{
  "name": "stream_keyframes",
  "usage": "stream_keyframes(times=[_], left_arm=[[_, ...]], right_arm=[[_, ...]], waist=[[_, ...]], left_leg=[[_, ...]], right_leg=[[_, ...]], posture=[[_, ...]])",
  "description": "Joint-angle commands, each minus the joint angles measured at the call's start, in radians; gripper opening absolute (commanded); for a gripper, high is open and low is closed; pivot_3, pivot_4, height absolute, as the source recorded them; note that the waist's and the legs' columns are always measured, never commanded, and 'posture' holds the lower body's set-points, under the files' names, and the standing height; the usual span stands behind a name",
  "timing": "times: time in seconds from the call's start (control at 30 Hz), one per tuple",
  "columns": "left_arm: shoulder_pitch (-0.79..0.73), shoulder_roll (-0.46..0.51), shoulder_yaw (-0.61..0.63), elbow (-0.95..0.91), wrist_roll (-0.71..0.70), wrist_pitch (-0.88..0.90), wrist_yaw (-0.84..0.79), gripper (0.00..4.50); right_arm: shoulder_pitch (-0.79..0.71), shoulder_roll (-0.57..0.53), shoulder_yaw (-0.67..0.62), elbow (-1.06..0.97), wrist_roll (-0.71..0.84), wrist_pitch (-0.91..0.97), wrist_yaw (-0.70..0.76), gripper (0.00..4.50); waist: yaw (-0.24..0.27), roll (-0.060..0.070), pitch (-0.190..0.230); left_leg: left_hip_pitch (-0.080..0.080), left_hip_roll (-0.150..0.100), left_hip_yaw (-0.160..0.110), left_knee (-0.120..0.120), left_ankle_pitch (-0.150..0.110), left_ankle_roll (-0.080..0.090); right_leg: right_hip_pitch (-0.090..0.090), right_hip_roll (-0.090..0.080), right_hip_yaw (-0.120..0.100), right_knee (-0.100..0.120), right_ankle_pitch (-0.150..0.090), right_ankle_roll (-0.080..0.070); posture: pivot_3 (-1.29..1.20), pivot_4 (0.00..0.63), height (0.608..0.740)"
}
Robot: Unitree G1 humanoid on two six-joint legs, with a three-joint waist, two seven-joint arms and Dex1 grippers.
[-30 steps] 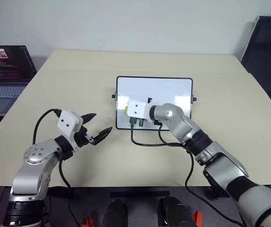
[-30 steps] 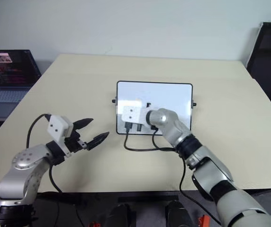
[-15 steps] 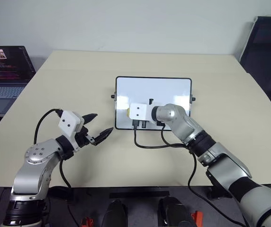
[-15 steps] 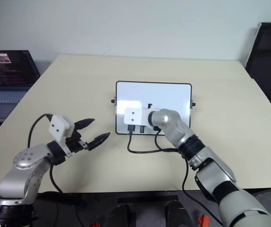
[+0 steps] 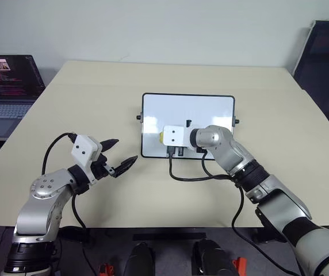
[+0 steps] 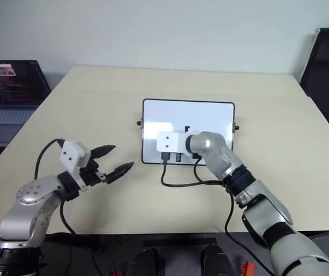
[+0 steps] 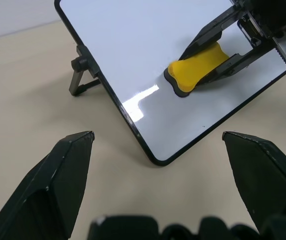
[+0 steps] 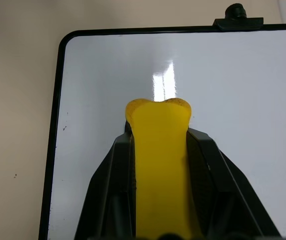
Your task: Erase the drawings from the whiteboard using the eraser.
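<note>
Rightward across the whiteboard (image 5: 210,109) went the right gripper (image 8: 159,150), clamping the eraser (image 7: 198,66); left gripper (image 5: 121,154) open. Press flat, overlap strokes.

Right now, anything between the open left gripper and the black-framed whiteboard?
No. In the left wrist view, only bare beige tabletop lies between the left gripper and the black-framed whiteboard.
</note>
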Motion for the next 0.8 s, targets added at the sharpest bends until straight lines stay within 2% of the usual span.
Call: stream_keyframes(times=[0.03, 0.1, 0.2, 0.33, 0.43, 0.63, 0.7, 0.8], left_arm=[[-0.021, 0.008, 0.005, 0.003, 0.004, -0.032, -0.016, 4.5], [-0.029, 0.006, 0.001, 0.013, 0.005, -0.038, -0.021, 4.5], [-0.04, 0.001, -0.006, 0.024, 0.004, -0.046, -0.03, 4.5], [-0.056, 0.001, -0.015, 0.031, -0.004, -0.048, -0.053, 4.5], [-0.078, 0.003, -0.028, 0.029, -0.012, -0.042, -0.079, 4.5], [-0.167, 0.004, -0.085, 0.018, -0.02, -0.027, -0.135, 4.5], [-0.229, -0.006, -0.136, 0.017, -0.006, -0.018, -0.155, 4.5], [-0.297, -0.022, -0.18, 0.02, -0.013, 0.007, -0.171, 4.5]], right_arm=[[-0.034, -0.026, -0.083, 0.088, -0.025, 0.035, -0.138, 1.07], [-0.044, -0.029, -0.086, 0.099, -0.022, 0.035, -0.153, 1.07], [-0.01, -0.049, -0.056, 0.066, -0.024, 0.026, -0.093, 1.07], [0.055, -0.071, -0.041, -0.039, -0.015, 0.023, -0.031, 1.07], [0.102, -0.07, -0.079, -0.145, 0.002, 0.055, -0.039, 1.07], [0.223, -0.054, -0.245, -0.474, 0.105, 0.244, -0.059, 1.06], [0.315, -0.028, -0.349, -0.645, 0.169, 0.376, -0.081, 1.06], [0.426, -0.011, -0.428, -0.829, 0.213, 0.512, -0.103, 1.06]], waist=[[0.0, 0.0, 0.0], [0.001, 0.0, 0.0], [0.001, 0.0, 0.0], [0.0, 0.0, 0.0], [0.0, 0.0, 0.0], [0.003, 0.001, 0.001], [0.008, 0.001, 0.001], [0.017, 0.001, 0.001]], left_leg=[[0.0, 0.0, 0.0, 0.0, 0.0, 0.0], [0.0, 0.0, 0.0, 0.0, 0.0, 0.0], [0.0, -0.001, 0.0, 0.0, -0.001, -0.001], [0.0, -0.002, 0.001, 0.001, -0.003, -0.005], [0.0, -0.001, 0.001, 0.001, 0.0, 0.0], [-0.006, 0.0, 0.001, 0.0, 0.0, 0.0], [-0.009, -0.001, 0.001, -0.001, 0.0, 0.0], [-0.009, -0.001, -0.001, -0.001, -0.004, -0.005]], right_leg=[[0.0, 0.0, 0.0, 0.0, 0.0, 0.0], [-0.002, -0.001, 0.0, -0.001, 0.0, 0.0], [-0.003, -0.002, 0.0, -0.004, 0.0, 0.0], [-0.003, -0.003, 0.0, -0.005, 0.0, 0.0], [-0.002, -0.003, 0.0, -0.003, 0.0, 0.0], [-0.004, -0.001, 0.0, -0.001, -0.001, 0.002], [-0.006, -0.001, -0.001, -0.001, -0.003, 0.005], [-0.005, -0.001, -0.002, -0.001, -0.003, 0.008]], posture=[[0.0, 0.15, 0.74], [0.0, 0.15, 0.74], [0.0, 0.15, 0.74], [0.0, 0.15, 0.74], [0.0, 0.15, 0.74], [0.0, 0.15, 0.74], [0.0, 0.15, 0.74], [0.0, 0.15, 0.74]])
